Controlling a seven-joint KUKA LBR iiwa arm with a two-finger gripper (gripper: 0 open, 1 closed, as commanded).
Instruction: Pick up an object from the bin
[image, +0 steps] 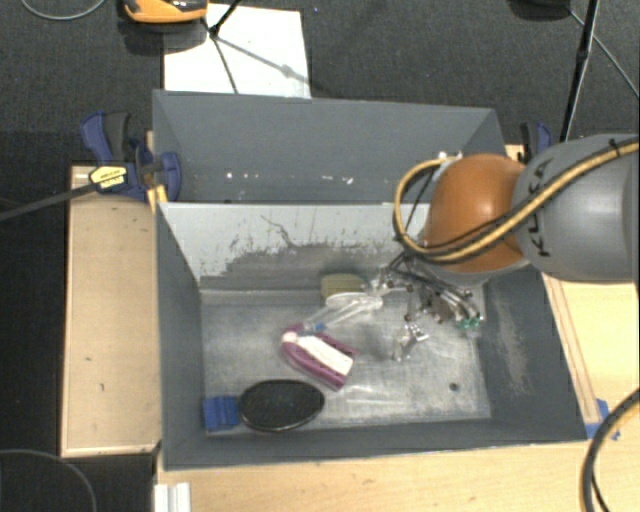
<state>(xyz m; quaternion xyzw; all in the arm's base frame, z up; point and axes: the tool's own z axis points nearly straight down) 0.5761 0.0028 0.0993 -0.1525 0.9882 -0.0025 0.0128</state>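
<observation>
Purple-and-white pack (318, 357) lies on the bin floor, near the middle and a bit to the left. It is close to the gripper. It is long with round ends, purple on one side and white on top with some pink, and it lies slanted. Shiny see-through wrap is around it.

At the very front of the grey bin (320, 150), close to the front wall, lies a flat black oval (283, 404). A small blue piece (220, 411) sits right beside it on the left, in the front left corner. The pack is just behind the black oval. I cannot tell if they touch.

A little farther back and to the right is the gripper (408, 338). It hangs low over the floor, just to the right of the pack. I cannot tell if the gripper is spread apart or pressed together.

Behind the pack lies a clear plastic piece (352, 305). Behind that, a tan block (340, 284) sits where the floor meets the back wall.

Above the gripper is a round orange cover (470, 210) with yellow and black cables (412, 195) looping around it. The big grey arm (590, 215) comes in from the right.
</observation>
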